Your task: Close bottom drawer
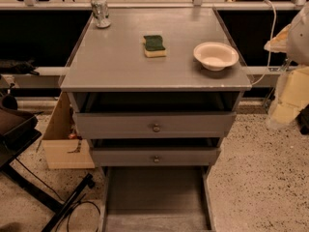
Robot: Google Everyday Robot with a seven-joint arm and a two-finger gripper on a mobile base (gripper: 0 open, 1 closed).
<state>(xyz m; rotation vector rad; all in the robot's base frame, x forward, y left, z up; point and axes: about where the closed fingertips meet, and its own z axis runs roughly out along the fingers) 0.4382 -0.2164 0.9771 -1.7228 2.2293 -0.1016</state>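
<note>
One bottom drawer (155,197) extends lengthwise toward the camera; gripper seen at the right edge.

The bottom drawer (157,197) is grey, the sponge (155,46) green and yellow, the floor (260,178) black-speckled beige.

Bottom drawer (157,195) front, tool: in frame

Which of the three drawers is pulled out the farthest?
The bottom drawer, its tray stretching far forward; the top drawer and middle drawer stick out only slightly. The gripper is in view.
</note>
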